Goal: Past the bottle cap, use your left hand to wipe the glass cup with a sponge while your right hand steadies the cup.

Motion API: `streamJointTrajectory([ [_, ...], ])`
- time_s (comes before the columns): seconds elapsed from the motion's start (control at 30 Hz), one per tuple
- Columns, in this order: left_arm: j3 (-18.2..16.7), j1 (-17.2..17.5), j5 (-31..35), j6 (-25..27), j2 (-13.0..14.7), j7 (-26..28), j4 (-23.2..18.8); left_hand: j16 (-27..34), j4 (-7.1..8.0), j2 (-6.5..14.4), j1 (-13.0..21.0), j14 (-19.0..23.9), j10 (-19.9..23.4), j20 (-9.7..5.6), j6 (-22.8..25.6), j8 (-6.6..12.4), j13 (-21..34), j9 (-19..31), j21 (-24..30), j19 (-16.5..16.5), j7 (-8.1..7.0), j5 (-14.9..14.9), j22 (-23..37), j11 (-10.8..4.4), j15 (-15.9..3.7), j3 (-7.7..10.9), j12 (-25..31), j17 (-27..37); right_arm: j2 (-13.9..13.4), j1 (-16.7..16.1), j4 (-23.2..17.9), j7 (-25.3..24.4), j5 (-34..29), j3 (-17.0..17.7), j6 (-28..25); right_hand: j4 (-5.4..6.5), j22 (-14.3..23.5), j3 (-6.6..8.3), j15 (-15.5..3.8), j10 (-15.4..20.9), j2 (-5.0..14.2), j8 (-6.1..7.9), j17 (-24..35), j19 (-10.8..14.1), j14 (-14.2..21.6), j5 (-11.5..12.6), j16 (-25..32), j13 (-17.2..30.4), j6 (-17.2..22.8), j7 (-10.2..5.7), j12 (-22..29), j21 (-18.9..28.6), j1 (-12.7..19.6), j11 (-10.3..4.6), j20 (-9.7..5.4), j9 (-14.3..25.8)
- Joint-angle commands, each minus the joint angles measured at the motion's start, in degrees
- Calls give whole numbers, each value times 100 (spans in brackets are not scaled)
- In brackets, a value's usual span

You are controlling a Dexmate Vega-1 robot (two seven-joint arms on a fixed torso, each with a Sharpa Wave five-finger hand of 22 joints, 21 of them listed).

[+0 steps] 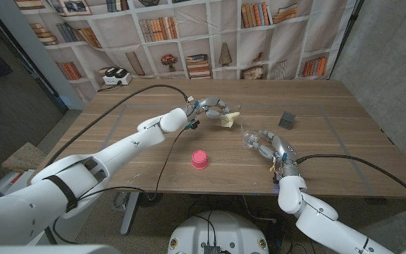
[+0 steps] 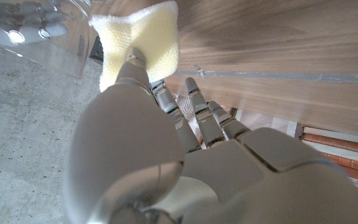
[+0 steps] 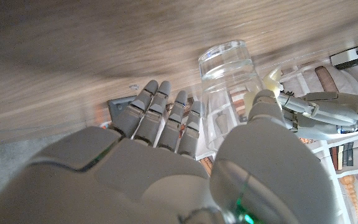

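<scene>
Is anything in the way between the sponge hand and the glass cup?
Nothing visible. The left hand holds the yellow sponge just beside the glass cup, which the right hand grips. The pink bottle cap sits nearer the robot, off that path.

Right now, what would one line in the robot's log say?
left hand: holds sponge | right hand: grips glass cup | sponge-cup contact: unclear | bottle cap: untouched

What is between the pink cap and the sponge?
Just bare wood. In the head view, nothing sits on the table between the cap and the sponge.
</scene>
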Motion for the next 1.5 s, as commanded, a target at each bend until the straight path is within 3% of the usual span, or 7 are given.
streamJointTrajectory([
  [0.03, -71, 39, -21, -94, 43, 98, 3, 6, 119, 12, -22, -2, 0, -43, 299, 39, 32, 30, -2, -32, 235, 23, 17, -40, -757, 181, 45, 9, -140, -157, -288, -63, -54, 80, -127, 0, 8, -35, 70, -192, -70, -3, 24, -81, -173, 9, -43, 20, -246, 42, -23, -41, -33, 46, 99, 18],
  [0.23, -91, 11, -56, -147, 11, 108, 104, 8, 125, 9, -30, -2, 2, -50, 302, 43, 38, 30, -1, -33, 233, 23, 17, -40, -754, 184, 50, 10, -196, -229, -406, -66, -45, 155, -195, 13, 7, -79, 145, -439, -121, 19, 30, -233, -467, 22, -51, 23, -523, 117, -21, -66, -113, 187, 200, 17],
  [0.6, -73, -62, -59, -160, -22, 79, 231, 9, 132, 6, -36, -5, -3, -49, 293, 46, 48, 31, 0, -32, 246, 23, 18, -41, -754, 196, 54, 10, -225, -340, -425, 18, 252, 336, -144, 48, 7, -150, 230, -578, -189, 44, 36, -361, -658, 49, -43, 25, -642, 134, -5, -82, -233, 220, 306, 14],
  [0.93, -41, -114, -57, -245, -67, 85, 362, 8, 132, -1, -33, -7, 1, -52, 289, 50, 55, 32, 1, -31, 246, 23, 17, -42, -757, 209, 58, 9, -278, -502, -524, -96, 361, 509, 86, 168, 8, -341, 271, -765, -346, 41, 47, -453, -873, 101, -26, 28, -871, 142, 4, -72, -556, 203, 392, 12],
  [1.5, -137, -33, -58, -197, 65, 194, 193, 9, 137, -10, -33, -10, -7, -43, 294, 62, 57, 32, 2, -31, 253, 22, 17, -39, -756, 229, 53, 9, -205, -682, -623, -408, 333, 800, 477, 194, 8, -394, 293, -743, -383, 75, 47, -455, -868, 144, 9, 29, -888, 158, 50, -54, -633, 197, 403, 10],
])
